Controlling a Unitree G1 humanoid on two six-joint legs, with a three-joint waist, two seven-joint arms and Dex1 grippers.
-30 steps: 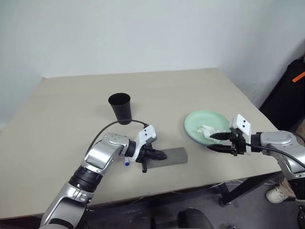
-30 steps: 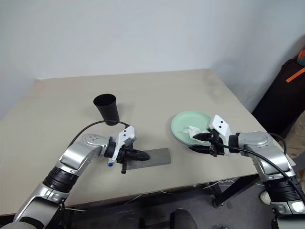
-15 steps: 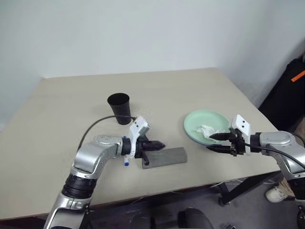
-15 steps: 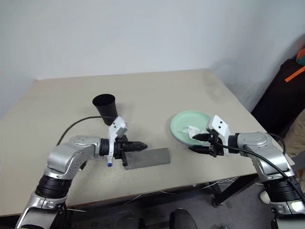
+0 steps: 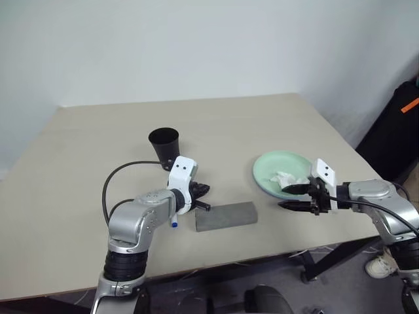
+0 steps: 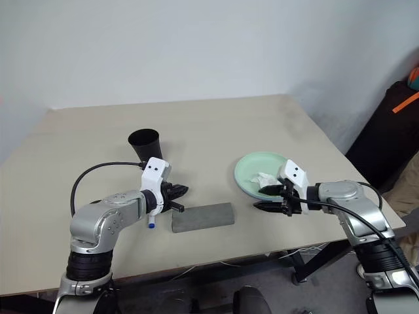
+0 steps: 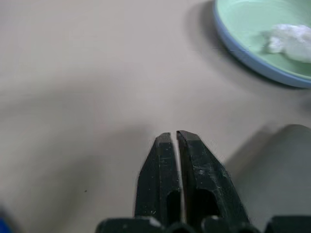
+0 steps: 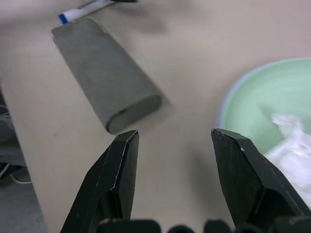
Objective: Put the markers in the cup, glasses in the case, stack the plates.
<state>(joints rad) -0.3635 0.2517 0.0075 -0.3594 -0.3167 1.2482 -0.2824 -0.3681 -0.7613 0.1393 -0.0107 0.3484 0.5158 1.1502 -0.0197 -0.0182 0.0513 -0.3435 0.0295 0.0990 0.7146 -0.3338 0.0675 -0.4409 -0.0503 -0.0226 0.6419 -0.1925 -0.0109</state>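
— Where do the arms stand right now?

— The left gripper (image 5: 204,190) hangs just off the near-left end of the grey case (image 5: 226,216), its two fingers nearly pressed together with only a slit between them, nothing in them. The right gripper (image 5: 290,197) is about half open and empty at the near edge of the plates (image 5: 265,171), pointing across toward the case.

— And the marker?

— The blue-capped marker (image 5: 174,222) lies on the bench (image 5: 98,150) just beside the left wrist, between that arm and the case. I'd judge it light, stiff and smooth, so likely to roll; best pinched across the middle of the barrel.

— The case looks soft.

— Felt-like, closed, lying flat. Probably grippy enough, light, taken across its narrow width. The cup (image 5: 165,148) stands upright behind the left gripper; it seems light and could tip if nudged at the rim.

— The plates?

— The mint one already sits in the blue one, with a crumpled tissue (image 5: 284,178) on top. Rigid and smooth, I'd say; held by the rim.

— And the room?

— A plain, matte beige bench, a pale wall behind, and a dark bag (image 5: 399,124) at the right.
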